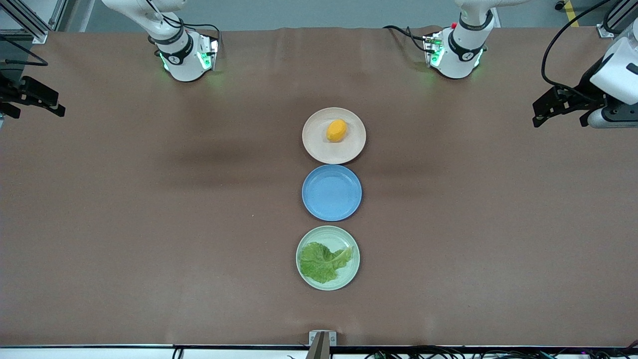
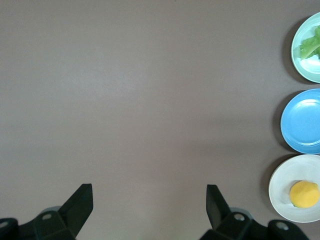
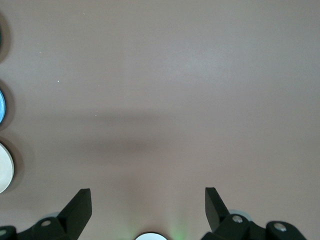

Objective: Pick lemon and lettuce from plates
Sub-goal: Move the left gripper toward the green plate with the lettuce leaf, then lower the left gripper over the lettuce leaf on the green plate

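Three round shallow plates sit in a line down the middle of the brown counter (image 1: 149, 224), each just beside the next. Farthest from the front camera is the pale beige-pink plate (image 1: 319, 147), and on it rests the small oval orange-yellow lemon (image 1: 336, 130), lying a little off the plate's centre toward the left arm's end; its long axis runs on a slant, one end angled toward the robots' bases and the left arm's end, the other toward the front camera. The bare blue plate (image 1: 332, 192) lies in the middle of the line. Nearest the front camera is the pale mint green plate (image 1: 349, 274), holding the crinkly green lettuce leaf (image 1: 323, 262), which lies flat with its long axis roughly across the plate, its pale rib and stem pointing toward the left arm's end. The left gripper (image 2: 150, 197) waits high over the bare counter at the left arm's end, fingers spread wide and holding nothing. The right gripper (image 3: 148, 200) hangs over the right arm's end, likewise spread and empty.
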Robot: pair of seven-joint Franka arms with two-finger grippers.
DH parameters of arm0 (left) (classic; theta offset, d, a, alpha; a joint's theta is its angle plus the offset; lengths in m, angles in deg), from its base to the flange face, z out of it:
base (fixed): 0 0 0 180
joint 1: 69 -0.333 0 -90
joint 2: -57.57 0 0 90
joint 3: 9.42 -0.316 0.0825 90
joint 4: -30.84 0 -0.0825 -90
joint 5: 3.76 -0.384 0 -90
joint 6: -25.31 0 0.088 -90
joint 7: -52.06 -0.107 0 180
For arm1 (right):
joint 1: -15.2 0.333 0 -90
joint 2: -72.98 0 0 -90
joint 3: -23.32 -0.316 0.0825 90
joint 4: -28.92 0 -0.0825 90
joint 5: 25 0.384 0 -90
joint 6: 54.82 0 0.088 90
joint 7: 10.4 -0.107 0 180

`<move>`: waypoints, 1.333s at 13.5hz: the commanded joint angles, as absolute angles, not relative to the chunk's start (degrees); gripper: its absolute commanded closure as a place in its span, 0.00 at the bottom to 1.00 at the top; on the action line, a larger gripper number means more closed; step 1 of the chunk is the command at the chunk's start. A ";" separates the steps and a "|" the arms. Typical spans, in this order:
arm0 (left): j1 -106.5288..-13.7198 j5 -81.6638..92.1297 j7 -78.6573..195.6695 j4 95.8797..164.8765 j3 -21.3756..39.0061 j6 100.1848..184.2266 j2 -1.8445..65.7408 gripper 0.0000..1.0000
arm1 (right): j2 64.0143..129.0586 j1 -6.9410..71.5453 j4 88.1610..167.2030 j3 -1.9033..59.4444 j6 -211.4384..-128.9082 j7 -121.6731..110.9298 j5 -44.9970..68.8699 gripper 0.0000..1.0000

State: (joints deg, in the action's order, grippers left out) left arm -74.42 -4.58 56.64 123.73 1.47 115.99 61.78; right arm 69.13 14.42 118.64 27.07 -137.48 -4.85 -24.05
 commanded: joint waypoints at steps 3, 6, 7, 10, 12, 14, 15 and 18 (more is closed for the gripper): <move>-74.53 -5.87 57.15 121.11 1.56 114.69 61.00 0.00 | 68.24 14.06 119.10 26.92 -137.52 -4.34 -24.03 0.00; -74.19 -5.69 57.15 116.55 1.65 114.69 56.45 0.00 | 68.33 14.15 119.10 26.84 -137.52 -4.34 -24.03 0.00; -73.75 -5.34 57.33 115.32 1.65 114.69 53.90 0.00 | 68.41 14.06 119.01 26.92 -137.52 -4.34 -24.03 0.00; -72.00 -5.43 57.50 111.01 2.35 117.40 46.87 0.00 | 68.76 13.89 117.88 26.92 -137.96 -4.25 -24.12 0.00; -70.41 -5.25 57.50 110.38 2.35 120.82 43.87 0.00 | 69.81 13.80 117.43 26.92 -138.48 -4.25 -24.82 0.00; -67.61 -5.34 57.50 110.38 2.27 125.13 40.89 0.00 | 71.83 13.53 117.25 27.01 -139.97 -4.25 -24.91 0.00; -66.03 -5.17 57.59 110.47 2.35 128.02 38.96 0.00 | 72.71 13.45 117.34 27.19 -141.90 -4.25 -24.74 0.00; -59.79 -5.34 57.59 110.38 2.27 136.71 33.33 0.00 | 74.39 13.01 117.60 27.19 -145.68 -4.25 -24.82 0.00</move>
State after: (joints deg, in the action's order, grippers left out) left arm -63.10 -4.62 56.69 112.51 2.39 132.84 37.17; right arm 73.47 14.03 118.09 27.66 -143.99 -4.85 -24.16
